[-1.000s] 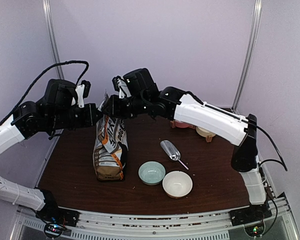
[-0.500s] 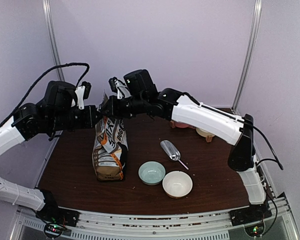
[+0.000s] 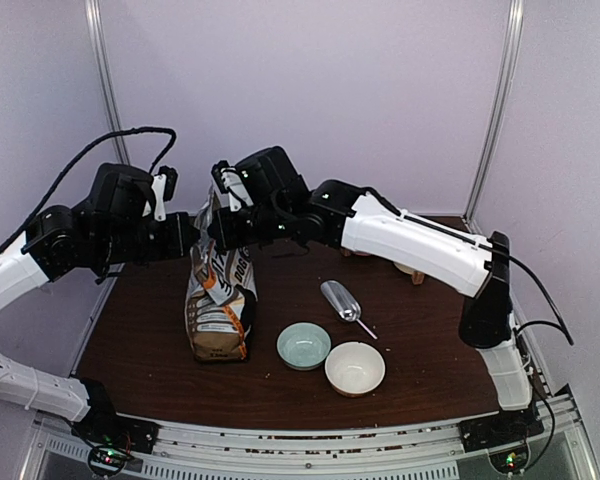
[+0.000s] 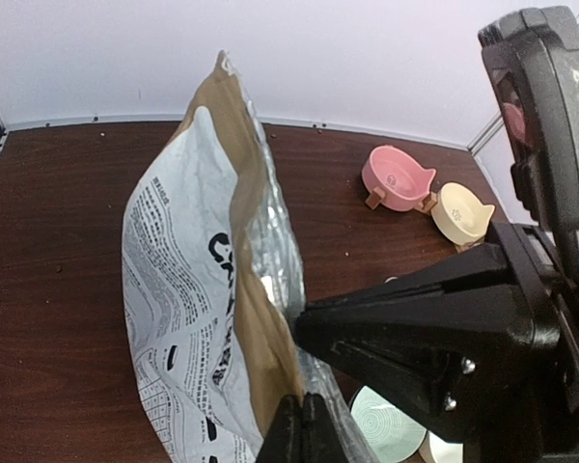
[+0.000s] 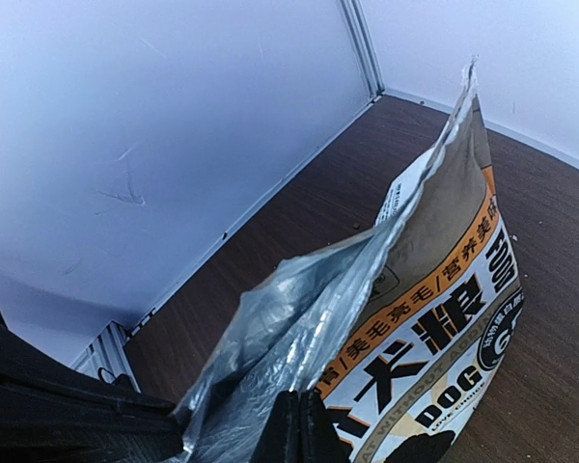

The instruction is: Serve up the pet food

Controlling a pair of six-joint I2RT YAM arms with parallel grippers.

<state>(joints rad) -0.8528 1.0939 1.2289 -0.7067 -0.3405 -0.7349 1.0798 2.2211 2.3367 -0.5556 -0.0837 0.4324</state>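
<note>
Table (image 3: 140, 350): bag (image 3: 220, 310), scoop (image 3: 342, 300), 4 bowls (image 3: 304, 346).

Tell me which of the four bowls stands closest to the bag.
The pale green bowl, just right of the bag. The white bowl lies beyond it; the pink bowl and yellow bowl sit farther back.

One high, two close
Overhead looks down on the table (image 3: 420, 350); wrist views flank the bag (image 3: 220, 300) — opposite sides, very near.
</note>
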